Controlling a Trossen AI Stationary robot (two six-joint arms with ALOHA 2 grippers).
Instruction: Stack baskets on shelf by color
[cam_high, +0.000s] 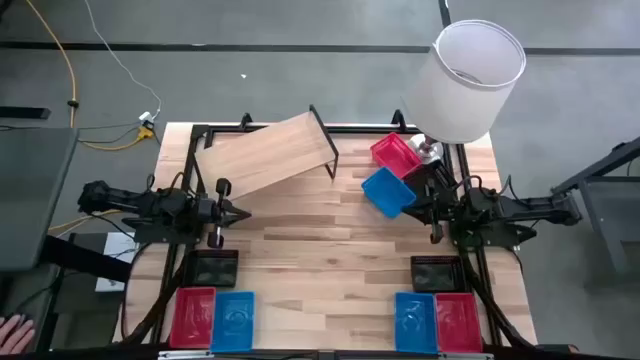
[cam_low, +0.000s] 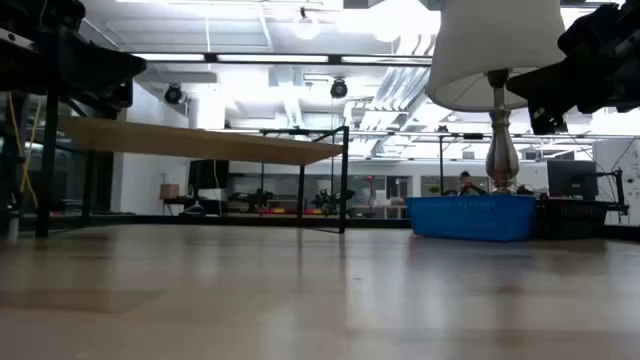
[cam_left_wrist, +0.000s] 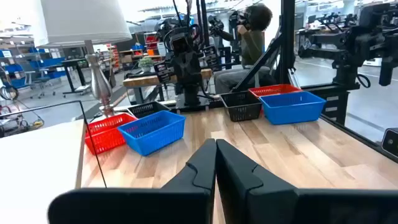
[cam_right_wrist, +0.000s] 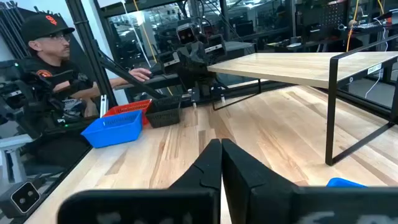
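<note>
Here, both grippers hang above the tabletop (cam_high: 320, 240) with their jaws pressed together and nothing between them. The left gripper (cam_high: 238, 212) is at the table's left side, the right gripper (cam_high: 418, 207) at the right side, and the two point toward each other across bare wood.

The shelf (cam_high: 268, 152) stands just beyond the left gripper's jaws and off to one side of them, its light plank on a thin black frame turned at an angle to the table's edge. No basket lies on its plank.

Close beside the right gripper's jaws lies a blue basket (cam_high: 388, 191), with a red basket (cam_high: 396, 154) touching it on the far side; a black basket (cam_left_wrist: 147, 109) shows just behind them in the left wrist view. A lamp (cam_high: 466, 78) with a white shade stands just past these.

Well back from both pairs of jaws, along the table's near edge, more baskets lie in pairs: a red one (cam_high: 192, 316) and a blue one (cam_high: 235, 320) behind the left gripper, a blue one (cam_high: 415, 320) and a red one (cam_high: 458, 320) behind the right. A black basket (cam_high: 214, 268) lies near each arm's base, the other (cam_high: 436, 272) on the right
</note>
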